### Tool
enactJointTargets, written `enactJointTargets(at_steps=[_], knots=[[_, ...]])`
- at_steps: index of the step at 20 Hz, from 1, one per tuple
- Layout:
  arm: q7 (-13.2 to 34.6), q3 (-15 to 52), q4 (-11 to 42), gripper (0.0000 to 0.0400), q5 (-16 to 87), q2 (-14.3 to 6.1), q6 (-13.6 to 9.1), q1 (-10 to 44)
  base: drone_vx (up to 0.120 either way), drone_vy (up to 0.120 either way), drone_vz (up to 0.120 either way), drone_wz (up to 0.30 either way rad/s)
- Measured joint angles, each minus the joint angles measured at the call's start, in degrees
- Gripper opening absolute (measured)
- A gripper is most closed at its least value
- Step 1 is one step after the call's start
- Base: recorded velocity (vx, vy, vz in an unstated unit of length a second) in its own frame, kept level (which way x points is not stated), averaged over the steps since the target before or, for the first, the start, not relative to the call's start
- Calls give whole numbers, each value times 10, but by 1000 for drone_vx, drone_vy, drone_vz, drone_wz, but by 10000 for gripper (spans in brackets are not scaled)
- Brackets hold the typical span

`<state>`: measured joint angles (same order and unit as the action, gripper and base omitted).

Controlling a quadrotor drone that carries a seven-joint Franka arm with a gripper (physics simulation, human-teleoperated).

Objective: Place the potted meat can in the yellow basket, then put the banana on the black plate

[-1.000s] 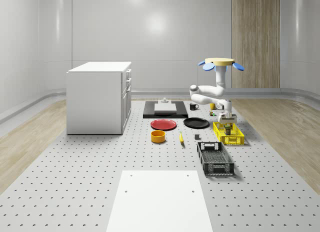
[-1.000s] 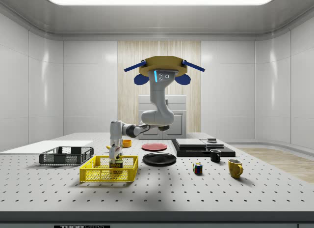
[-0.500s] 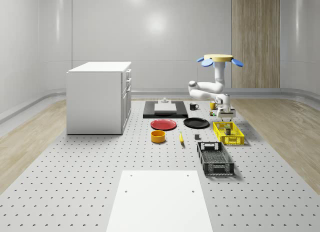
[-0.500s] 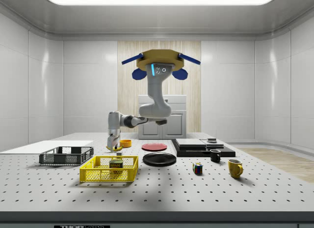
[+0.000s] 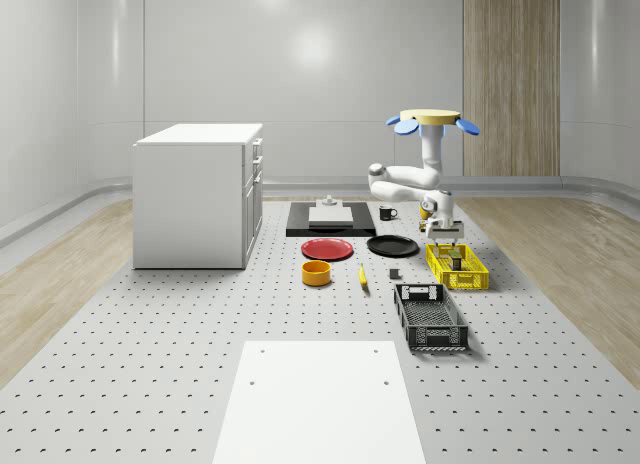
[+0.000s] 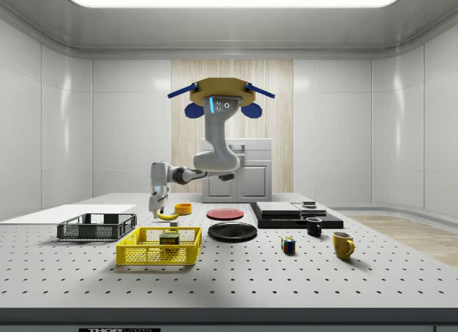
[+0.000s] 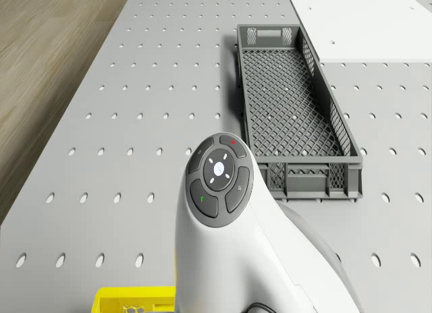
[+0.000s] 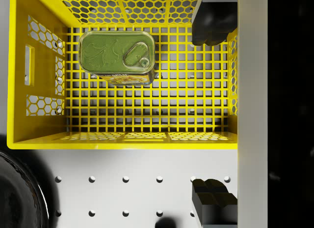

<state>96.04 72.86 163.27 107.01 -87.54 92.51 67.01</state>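
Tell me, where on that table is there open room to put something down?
The black plate is bare. Open table lies between the white cabinet and the white sheet. It is crowded around the yellow basket, holding the potted meat can, with the grey crate and banana close by.

My potted meat can (image 8: 117, 56) has a shiny green lid with a pull tab. The yellow basket (image 8: 19, 120) looks like moulded plastic mesh, slightly shiny. The grey crate (image 7: 295, 104) is matt plastic lattice. My arm (image 7: 233, 259) is smooth glossy white; the black plate (image 6: 232, 232) gleams.
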Motion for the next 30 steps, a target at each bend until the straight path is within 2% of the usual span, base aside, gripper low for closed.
enactJointTargets(at_steps=[19,30], knots=[[0,1,0,400,-1,-1,1,0,2,-120,0,0],[1,1,0,400,-1,-2,2,1,0,-120,-116,0]])
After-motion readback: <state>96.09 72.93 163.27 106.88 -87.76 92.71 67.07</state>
